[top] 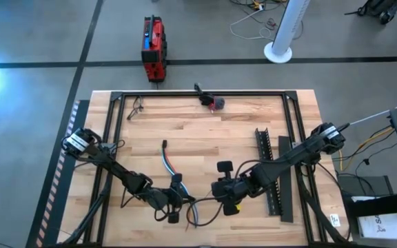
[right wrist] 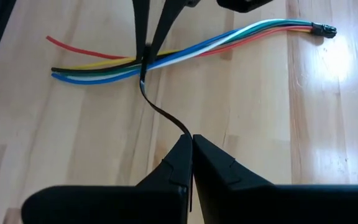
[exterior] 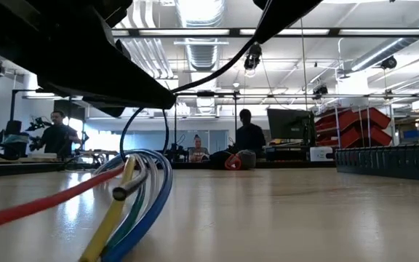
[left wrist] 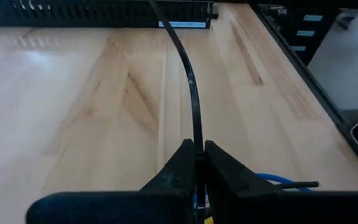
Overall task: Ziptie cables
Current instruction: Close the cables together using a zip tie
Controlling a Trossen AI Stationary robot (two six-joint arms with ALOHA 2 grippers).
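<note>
The cables (right wrist: 229, 40) are a bundle of red, yellow, green, blue and white wires lying flat on the wooden table near its front edge (top: 169, 165). They fill the left of the low view's foreground (exterior: 133, 196). A thin black ziptie strip (right wrist: 163, 115) runs from the bundle to my right gripper (right wrist: 191, 149), which is shut on it. My left gripper (left wrist: 197, 165) is shut on the same strip (left wrist: 188, 74) right over the bundle. Its fingers (right wrist: 140, 25) show in the right wrist view. Whether the strip wraps the wires, I cannot tell. My left gripper pinches the ziptie strip (left wrist: 197, 140) between its two fingertips, edge-on, close to where the strip meets the cables. The strip leads away from the fingers in a gentle curve above the table. My right gripper pinches the strip's other stretch (right wrist: 188, 132) between its fingertips, slanting down from the table's right. The strip runs from there to the bundle with a slight wave, clear of the table.
A black slotted cable duct (top: 271, 172) lies along the table's right side (left wrist: 92, 12). A small red and dark object (top: 212, 102) sits at the far edge. A black metal frame (top: 116, 117) borders the table. People sit in the room beyond (exterior: 249, 135).
</note>
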